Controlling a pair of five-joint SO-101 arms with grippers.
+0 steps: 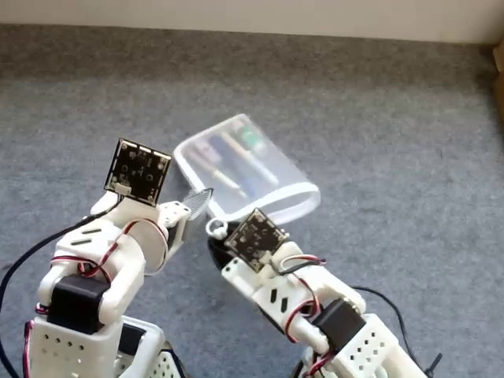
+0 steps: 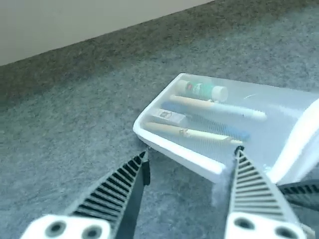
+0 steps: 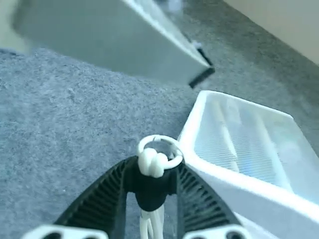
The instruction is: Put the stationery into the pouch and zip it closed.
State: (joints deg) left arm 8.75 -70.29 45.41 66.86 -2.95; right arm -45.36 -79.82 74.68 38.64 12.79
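Right end effector is clenching the zipper pull of the pouch.
Left end effector is gaping beside it; pens inside are showing hazily.

The left arm and the right arm were set side by side, both angled forward and down. The left gripper was held with its jaws spread wide apart. The right gripper was clamped tightly on a zip pull, which was pinched between its jaws.
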